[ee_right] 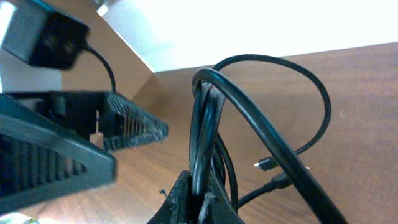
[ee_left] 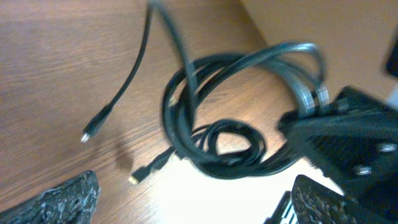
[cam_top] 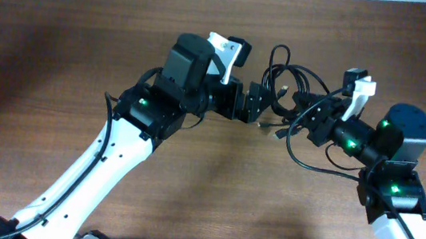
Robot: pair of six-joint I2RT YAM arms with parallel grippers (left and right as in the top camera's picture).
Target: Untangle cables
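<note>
brown wood-grain desk [cam_top: 59,54] carries everything. two white-and-black arms reach toward each other over its far middle: left arm [cam_top: 103,163], right arm [cam_top: 395,213]. left end effector [cam_top: 257,102] stands wide, textured fingers [ee_left: 68,196] well apart, just beside the bundle. right end effector [cam_top: 298,113] is pinched tight on the thin black cables [cam_top: 286,79], strands rising out of its closed tips. cables form a looped bundle between the two end effectors, held up above the desk. two small ends hang free above the wood: silver-tipped plug [ee_left: 87,134], gold-tipped plug [ee_left: 138,177].
</note>
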